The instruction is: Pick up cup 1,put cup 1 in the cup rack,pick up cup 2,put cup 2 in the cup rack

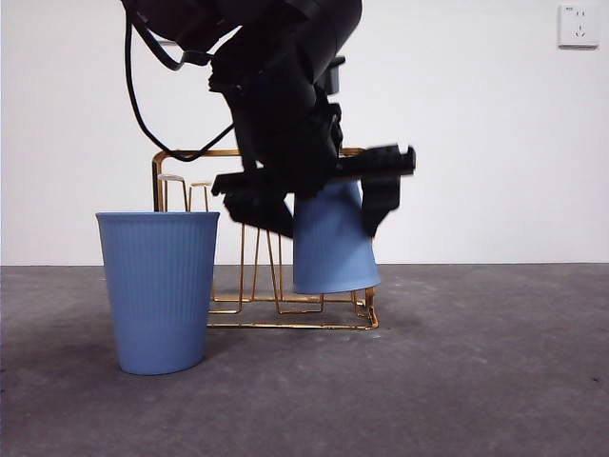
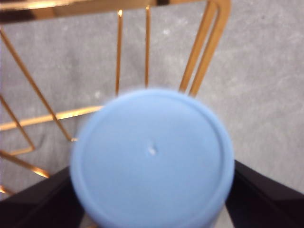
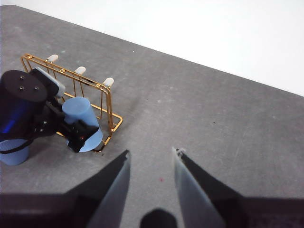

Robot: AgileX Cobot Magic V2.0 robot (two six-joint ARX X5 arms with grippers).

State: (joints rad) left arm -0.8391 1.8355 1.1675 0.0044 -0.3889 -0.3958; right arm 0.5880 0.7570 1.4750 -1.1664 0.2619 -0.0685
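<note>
- Nearest to the front camera, on the grey table [image 1: 476,381], stands an upright blue cup [image 1: 159,290], mouth upward, just beside the near corner of the cup rack [image 1: 285,314]. Nothing holds it. By judgement this is the second cup, and its whole step is not yet begun.
- Just behind it, the left gripper [image 1: 319,200] has its two black jaws opening at the sides of an inverted blue cup [image 1: 330,243]. In the left wrist view the flat base of this cup fills the picture, with one jaw at each side.
- The inverted cup is inside the gold frame at the end of the rack away from the upright cup. Its rim hangs low, near the base wires. Whether a prong is already inside the cup, the pictures do not show.
- By judgement the first cup is almost placed and is being released: the arm must rise before this half counts as done.
- Farther back in the rack, white-tipped prongs [image 1: 171,178] stand free, so there is room for the second cup.
- Well apart from the rack, the right gripper [image 3: 150,164] waits above bare table with its jaws apart and nothing between them.
</note>
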